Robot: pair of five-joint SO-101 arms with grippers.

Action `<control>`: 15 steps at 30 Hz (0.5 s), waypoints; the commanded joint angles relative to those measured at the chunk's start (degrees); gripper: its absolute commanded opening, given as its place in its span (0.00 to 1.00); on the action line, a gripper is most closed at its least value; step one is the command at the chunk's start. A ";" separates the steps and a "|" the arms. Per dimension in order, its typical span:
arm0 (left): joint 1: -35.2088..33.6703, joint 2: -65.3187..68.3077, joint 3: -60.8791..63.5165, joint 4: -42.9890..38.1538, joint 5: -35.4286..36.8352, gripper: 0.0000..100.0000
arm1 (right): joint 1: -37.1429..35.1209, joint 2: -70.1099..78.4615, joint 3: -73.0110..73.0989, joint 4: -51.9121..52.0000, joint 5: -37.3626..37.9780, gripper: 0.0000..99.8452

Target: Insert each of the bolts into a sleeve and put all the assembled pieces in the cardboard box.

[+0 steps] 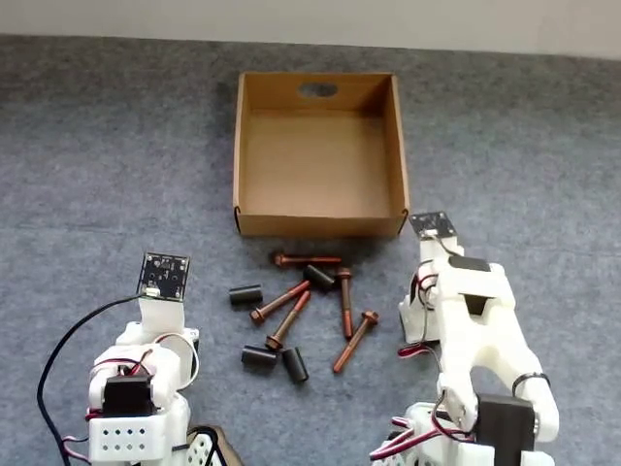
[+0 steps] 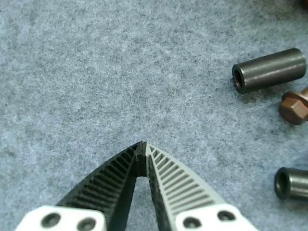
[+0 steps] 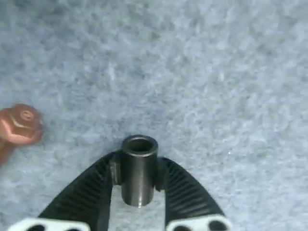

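Nearest the lens, the left gripper (image 2: 143, 147) hangs over grey carpet (image 2: 96, 72), its ribbed jaws pressed together tip to tip and gripping nothing. Off to one side of it lie two sleeves, one (image 2: 268, 70) seen at full length and another (image 2: 291, 183) cut by the frame's edge, with the hexagonal head of a copper-coloured bolt (image 2: 293, 108) between them.

The right gripper (image 3: 138, 168) pinches a dark sleeve (image 3: 139, 154) by its sides, the tube's open end pointing away from the wrist and over the carpet. Another bolt head (image 3: 19, 126) lies apart from it, off to one side.

From the high view, the left arm (image 1: 146, 388) and right arm (image 1: 475, 320) sit at the table's near edge. Between them is a loose scatter of unassembled parts:
- Five bolts: two slanted ones (image 1: 279, 302) (image 1: 289, 320) side by side, one (image 1: 344, 301) pointing towards the box, one (image 1: 355, 342) nearest the right arm, and one (image 1: 307, 259) lying crosswise farthest out.
- Four short black sleeves: one (image 1: 246, 294) towards the left arm, two (image 1: 259, 356) (image 1: 295, 365) close together at the near end, and one (image 1: 319, 277) among the far bolt heads.

Beyond them stands the cardboard box (image 1: 320, 225). It is open-topped, its near wall just past the crosswise bolt, and an oval hand-hole (image 1: 318, 90) is cut in its far wall.
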 commanded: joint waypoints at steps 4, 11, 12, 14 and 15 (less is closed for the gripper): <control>-0.48 -0.40 1.01 0.26 0.00 0.01 | -0.22 -5.14 -5.14 9.98 1.23 0.01; -0.22 -0.40 1.01 0.26 0.00 0.01 | -0.31 -32.84 -2.68 14.11 1.05 0.01; -0.22 -0.40 1.01 0.26 0.18 0.01 | -0.31 -36.44 -0.92 12.88 0.26 0.01; -0.22 -0.40 1.01 0.26 0.18 0.01 | -0.31 -42.59 3.47 9.36 -3.78 0.01; -0.22 -0.40 1.01 0.26 0.18 0.01 | -0.40 -44.97 5.93 7.43 -5.63 0.01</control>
